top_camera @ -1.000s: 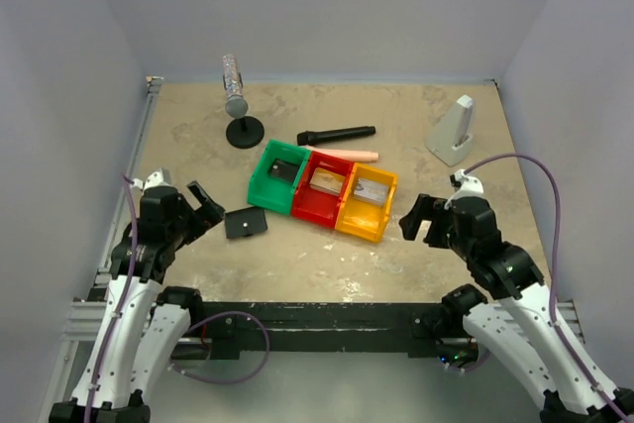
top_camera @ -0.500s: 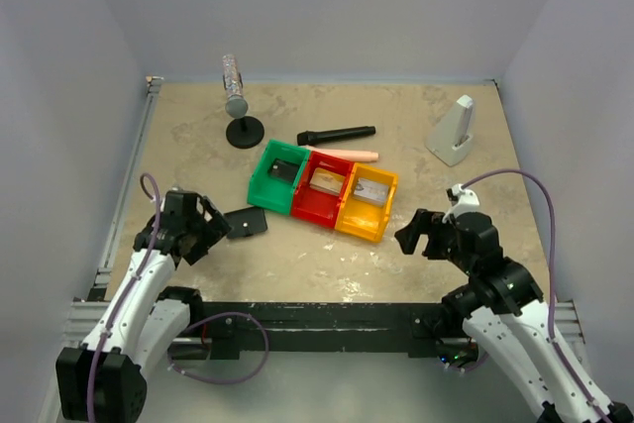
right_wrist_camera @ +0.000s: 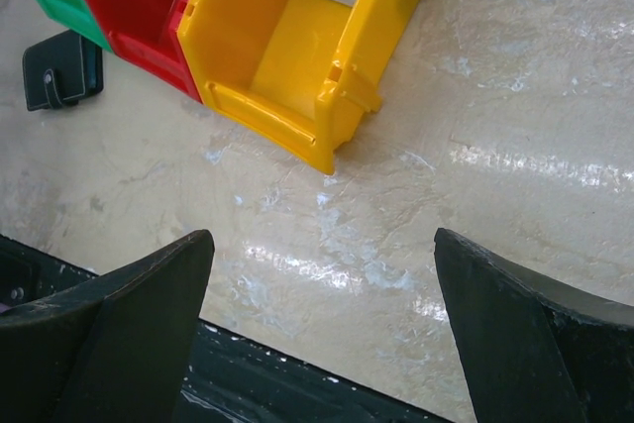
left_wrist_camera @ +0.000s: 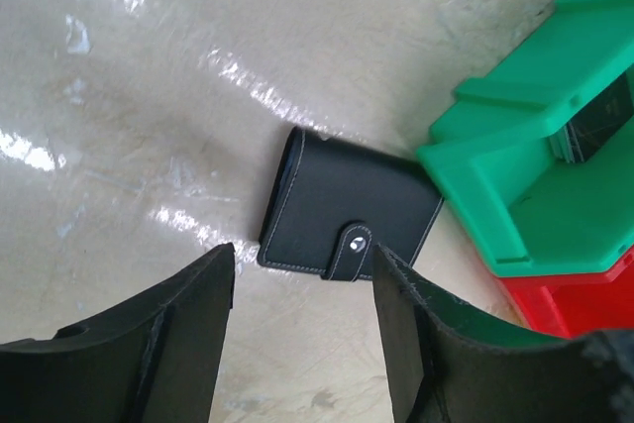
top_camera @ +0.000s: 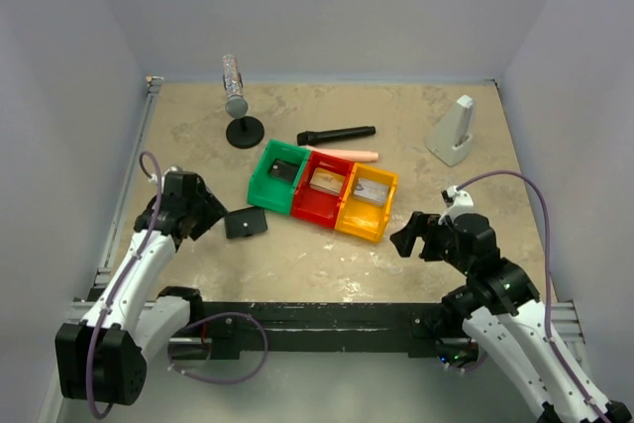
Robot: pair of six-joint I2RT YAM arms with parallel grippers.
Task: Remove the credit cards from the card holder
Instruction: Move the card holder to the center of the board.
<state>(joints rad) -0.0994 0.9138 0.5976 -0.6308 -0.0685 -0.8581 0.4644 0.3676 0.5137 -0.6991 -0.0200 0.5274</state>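
Left wrist view, not the top one: snap tab [left_wrist_camera: 355, 242] on card holder [left_wrist_camera: 337, 200], left tool [left_wrist_camera: 302, 257] wide.

My left arm [top_camera: 134, 269] rises from its base at the near left corner, bent at the elbow, the wrist swung inward. My left gripper [top_camera: 205, 215] points toward the middle and tilts downward. Its two black fingers [left_wrist_camera: 163, 339] stand parted, a moderate gap between them. My right arm [top_camera: 505, 289] rises from the near right base and also bends inward. My right gripper [top_camera: 408, 235] faces left and downward, with its dark fingers [right_wrist_camera: 129, 329] spread very wide.
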